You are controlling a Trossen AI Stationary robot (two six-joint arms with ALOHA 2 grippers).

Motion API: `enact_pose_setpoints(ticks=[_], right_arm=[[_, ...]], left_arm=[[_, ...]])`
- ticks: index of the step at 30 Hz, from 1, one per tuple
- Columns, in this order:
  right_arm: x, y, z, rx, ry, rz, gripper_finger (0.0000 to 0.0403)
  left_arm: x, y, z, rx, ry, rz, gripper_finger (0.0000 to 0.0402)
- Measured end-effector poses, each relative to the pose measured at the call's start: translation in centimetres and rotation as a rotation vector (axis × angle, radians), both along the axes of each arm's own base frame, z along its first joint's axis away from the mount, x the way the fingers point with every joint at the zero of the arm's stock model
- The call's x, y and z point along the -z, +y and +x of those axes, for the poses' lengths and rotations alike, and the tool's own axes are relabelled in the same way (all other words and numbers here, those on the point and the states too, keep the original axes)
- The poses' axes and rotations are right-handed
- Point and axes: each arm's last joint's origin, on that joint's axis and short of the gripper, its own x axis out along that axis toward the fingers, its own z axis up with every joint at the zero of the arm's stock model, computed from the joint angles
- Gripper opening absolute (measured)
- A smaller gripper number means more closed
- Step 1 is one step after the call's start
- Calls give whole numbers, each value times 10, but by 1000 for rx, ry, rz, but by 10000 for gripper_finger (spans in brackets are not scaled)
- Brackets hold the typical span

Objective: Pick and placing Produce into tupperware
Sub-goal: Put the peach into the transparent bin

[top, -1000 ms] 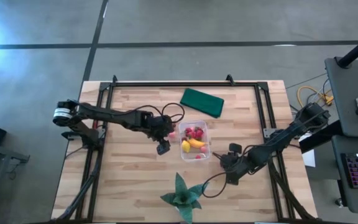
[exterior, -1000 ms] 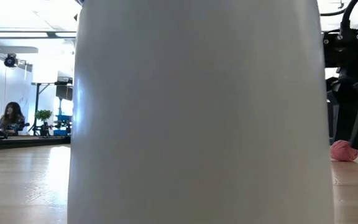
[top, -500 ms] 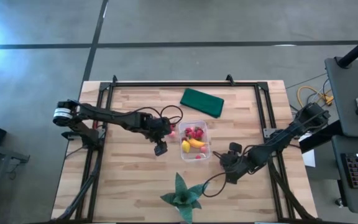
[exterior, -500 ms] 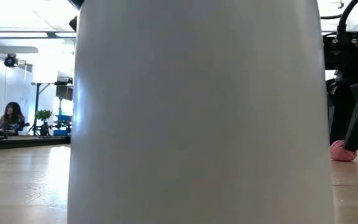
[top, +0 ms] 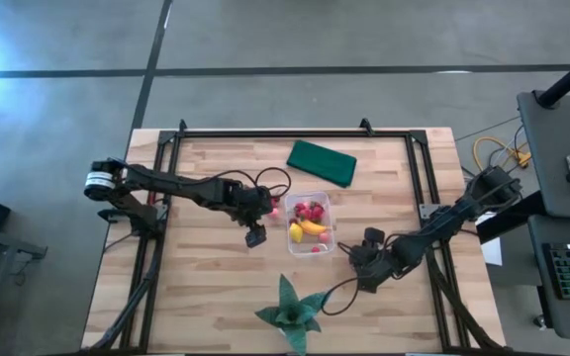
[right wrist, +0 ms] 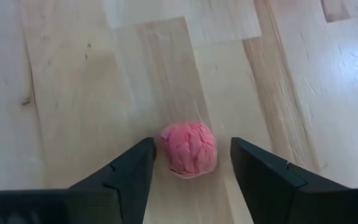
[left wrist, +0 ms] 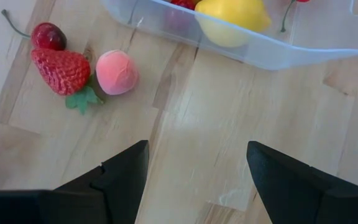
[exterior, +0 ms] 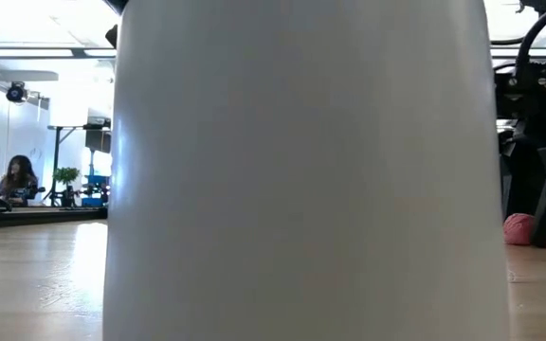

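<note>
The clear tupperware sits mid-table, holding a banana, a yellow lemon piece and red berries. My left gripper hovers open at its left side; in the left wrist view the gripper faces bare wood, with a strawberry, a cherry and a pink peach-like ball lying loose beside the tub. My right gripper is low, right of the tub and open. Its fingers stand on either side of a pink raspberry-like piece resting on the table, also seen in the low view.
A green star-shaped leafy object lies near the table's near edge, and a flat dark green rectangle lies toward the far edge. A large white shape blocks most of the low view. Black frame rails run along the table's sides.
My right gripper has come down over the pink raspberry-like piece, so its fingers now reach the table on both sides of it. The piece has stayed where it was.
</note>
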Motion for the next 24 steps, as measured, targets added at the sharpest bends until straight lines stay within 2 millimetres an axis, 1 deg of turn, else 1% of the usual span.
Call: enact_pose_setpoints(ticks=[4, 15, 19, 24], right_arm=[[0, 0, 0, 1, -2, 0, 192], [-2, 0, 1, 10, -12, -1, 119], [-18, 0, 3, 42, -80, 19, 106], [-47, -9, -4, 90, -155, -31, 105]], left_arm=[[0, 0, 0, 2, 0, 1, 257], [0, 0, 0, 5, 1, 3, 257], [1, 0, 0, 5, 1, 2, 257], [1, 0, 0, 5, 1, 3, 257]])
